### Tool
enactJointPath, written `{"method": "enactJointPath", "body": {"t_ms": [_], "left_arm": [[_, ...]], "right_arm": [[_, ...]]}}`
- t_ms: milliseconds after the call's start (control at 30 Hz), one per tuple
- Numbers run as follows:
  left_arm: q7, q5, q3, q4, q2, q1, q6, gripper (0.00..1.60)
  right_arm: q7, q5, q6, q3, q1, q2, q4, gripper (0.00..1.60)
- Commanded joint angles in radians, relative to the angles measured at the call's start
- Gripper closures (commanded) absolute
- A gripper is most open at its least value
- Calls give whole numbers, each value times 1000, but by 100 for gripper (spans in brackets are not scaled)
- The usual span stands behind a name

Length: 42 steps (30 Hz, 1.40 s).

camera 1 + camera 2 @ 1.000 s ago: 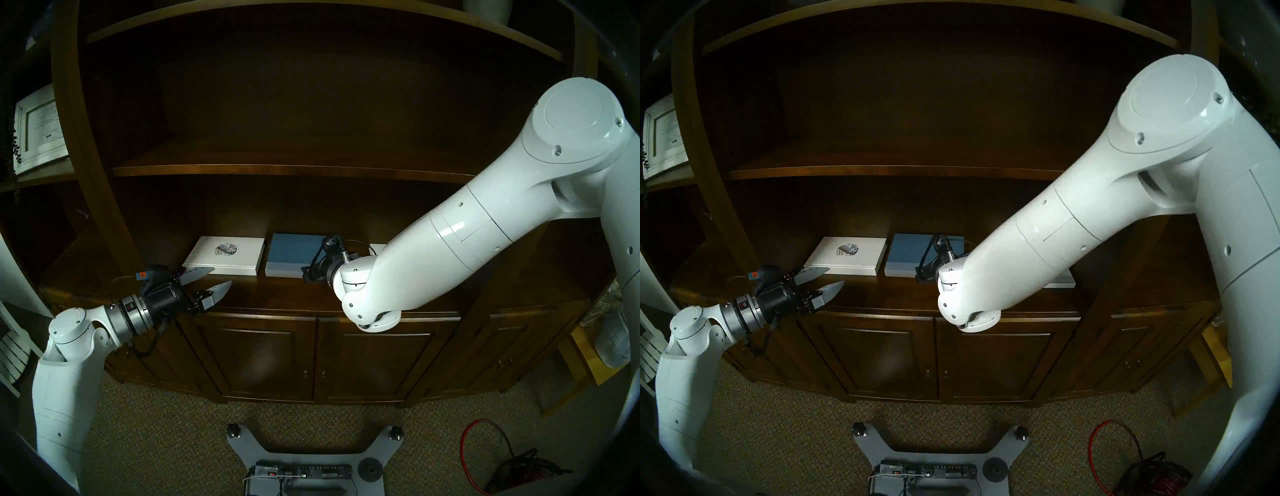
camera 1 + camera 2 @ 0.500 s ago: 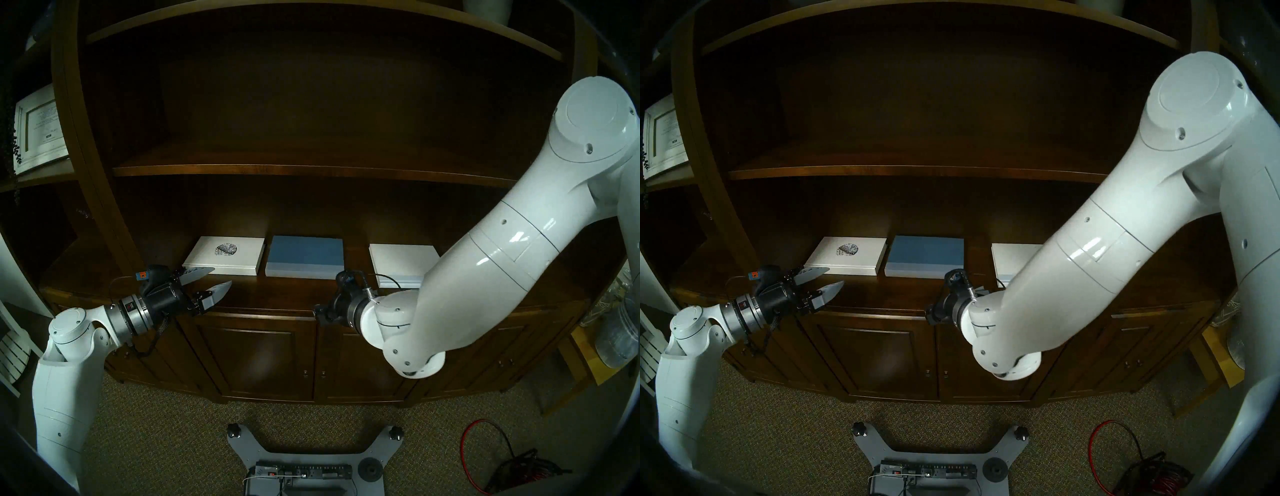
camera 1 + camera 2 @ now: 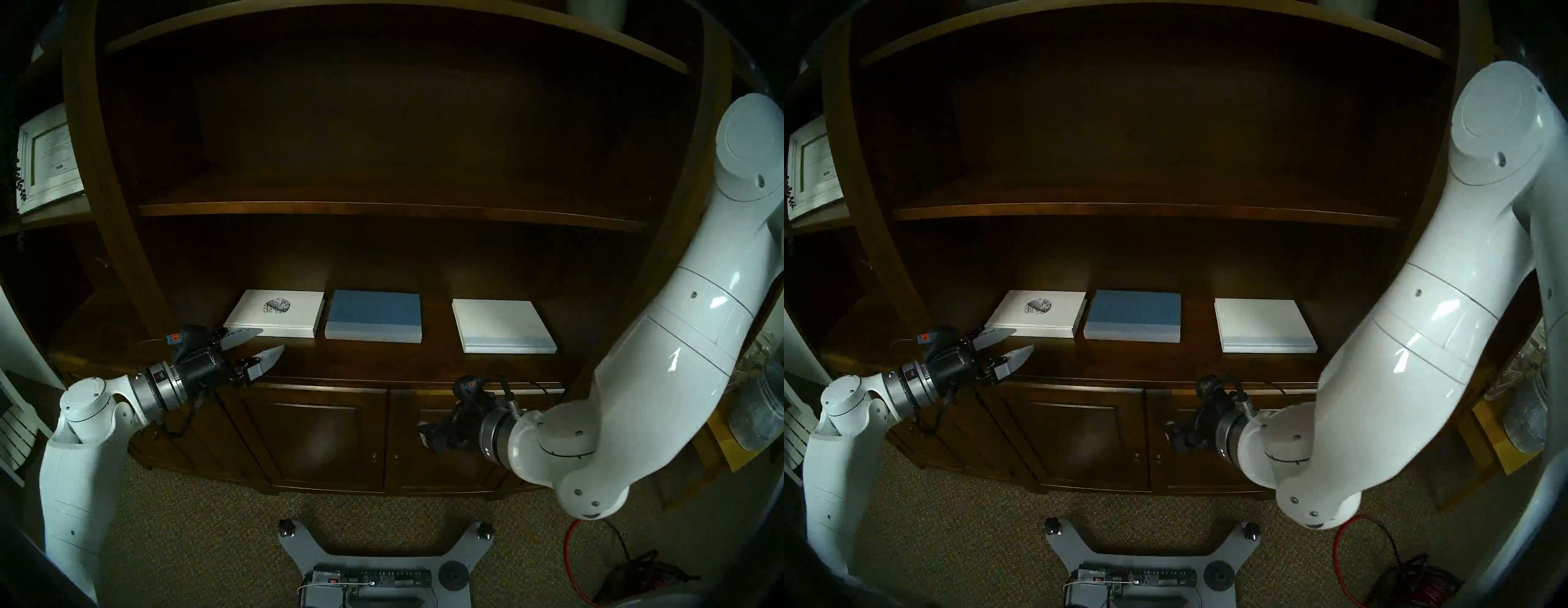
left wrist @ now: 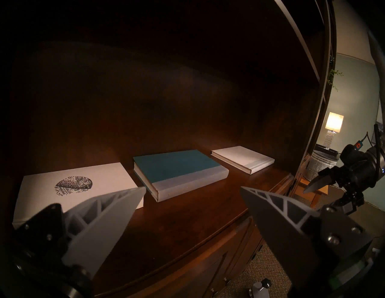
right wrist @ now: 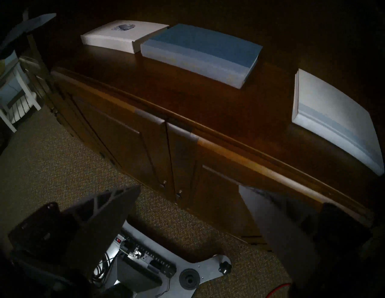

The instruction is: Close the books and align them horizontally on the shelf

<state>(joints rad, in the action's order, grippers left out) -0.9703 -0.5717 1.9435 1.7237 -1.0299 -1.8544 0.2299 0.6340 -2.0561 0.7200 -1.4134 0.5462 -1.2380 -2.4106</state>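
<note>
Books lie closed and flat in a row on the shelf, a deep ledge of dark brown wood in a big bookcase. At the robot's left is a white book with a round black drawing. Just beside it sits the thick blue book, its pale spine toward the front edge. Well apart to the right lies the white book with a pale blue strip, turned slightly askew from the other two.

Below the ledge are panelled cabinet doors with small knobs. A thinner upper shelf board crosses above. The floor is speckled olive carpet, with the robot's grey base and a red cable on it. A framed paper stands in the neighbouring bay at far left, and the left wrist view shows a lit lamp beyond the bookcase.

The left gripper hovers over the ledge's front left, fingers spread wide, holding nothing. The right gripper hangs out in front of the ledge, a little above its height, fingers apart and empty.
</note>
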Motion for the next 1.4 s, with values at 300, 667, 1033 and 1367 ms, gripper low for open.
{"method": "enactJointPath", "body": {"t_ms": [300,667,1033,1367], "left_arm": [[-1,-6,8,16,3,18,-5,0],[-1,-6,9,18,3,20,-5,0],[-1,-9,10,20,1,21,-5,0],[0,-11,12,22,-1,21,-5,0]], "right_arm": [[-88,222,151,-287,111,79,84,0],[-250,454,240,-434,95,125,184,0],[-393,687,240,-461,101,272,272,0],[-388,787,240,-387,112,397,263,0]]}}
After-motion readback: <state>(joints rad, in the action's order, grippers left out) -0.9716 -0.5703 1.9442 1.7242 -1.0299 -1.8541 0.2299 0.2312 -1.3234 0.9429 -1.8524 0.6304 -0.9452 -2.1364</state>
